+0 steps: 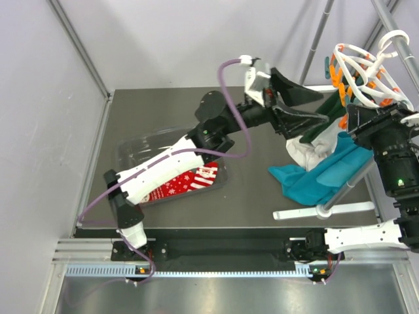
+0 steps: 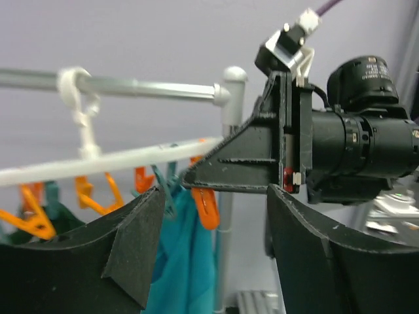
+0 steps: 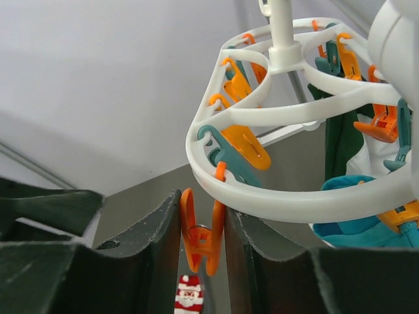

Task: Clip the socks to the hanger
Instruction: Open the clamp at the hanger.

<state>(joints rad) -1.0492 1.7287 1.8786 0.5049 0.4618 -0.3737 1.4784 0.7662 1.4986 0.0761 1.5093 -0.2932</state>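
Right end effector (image 3: 201, 210) is pinching an orange plastic peg (image 3: 198, 239) on the white round plastic hanger (image 3: 294, 206); left end effector (image 2: 213, 203), released alongside, is probably moving in to that peg next.

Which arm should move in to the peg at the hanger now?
Left. The left gripper is open and empty, and it is up by the hanger; the right gripper is already pinching the peg.

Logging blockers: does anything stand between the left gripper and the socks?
Nothing visible does. The left gripper, open, is up by the hanger; the socks lie in a clear tray, only the left arm's own forearm over them.
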